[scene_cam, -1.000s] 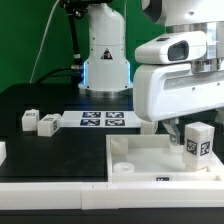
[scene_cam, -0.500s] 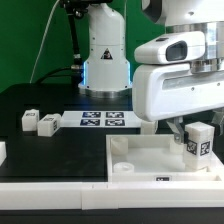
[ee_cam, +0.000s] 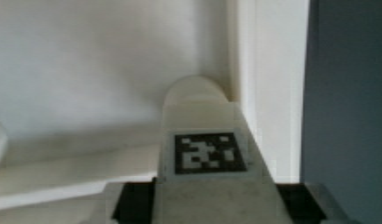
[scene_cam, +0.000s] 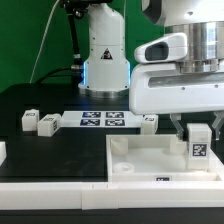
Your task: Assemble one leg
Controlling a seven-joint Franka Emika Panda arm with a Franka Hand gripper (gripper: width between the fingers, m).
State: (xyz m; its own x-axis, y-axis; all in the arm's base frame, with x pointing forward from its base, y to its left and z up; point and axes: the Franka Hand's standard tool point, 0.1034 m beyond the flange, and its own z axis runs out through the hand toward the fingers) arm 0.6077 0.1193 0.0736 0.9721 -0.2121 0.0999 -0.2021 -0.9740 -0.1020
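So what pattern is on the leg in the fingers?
The leg carries a black-and-white square tag; the wrist view shows it best.

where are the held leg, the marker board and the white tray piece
the leg (scene_cam: 199, 146): exterior view, its tagged face
the marker board (scene_cam: 103, 120): exterior view, its middle
the white tray piece (scene_cam: 155, 161): exterior view, its bare floor

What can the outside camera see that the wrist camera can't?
Only the exterior view shows the loose legs, the marker board and the robot's base. Only the wrist view looks down the held leg to its rounded tip. Both show the hand gripping that leg, its tag, and the white tray-like piece.
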